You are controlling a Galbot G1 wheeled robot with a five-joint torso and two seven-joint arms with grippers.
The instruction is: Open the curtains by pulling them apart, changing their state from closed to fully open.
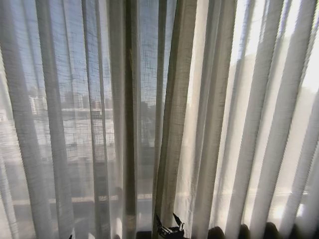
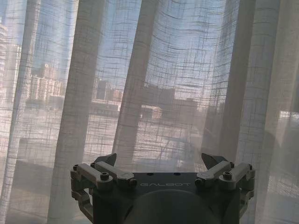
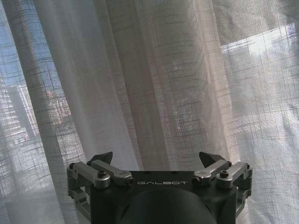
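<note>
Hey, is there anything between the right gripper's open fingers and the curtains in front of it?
No. In the right wrist view the right gripper is open and holds nothing, with only bare space between it and the curtains.

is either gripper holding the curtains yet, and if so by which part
Nothing is held. The left gripper and right gripper both face the curtains with jaws spread wide and no fabric between them.

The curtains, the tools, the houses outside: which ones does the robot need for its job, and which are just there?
For the job:
- curtains, hanging closed
- left tool, open, facing the fabric
- right tool, open, facing the fabric

Just there:
- dark window frame bar behind the cloth
- buildings outside, seen through the fabric
</note>
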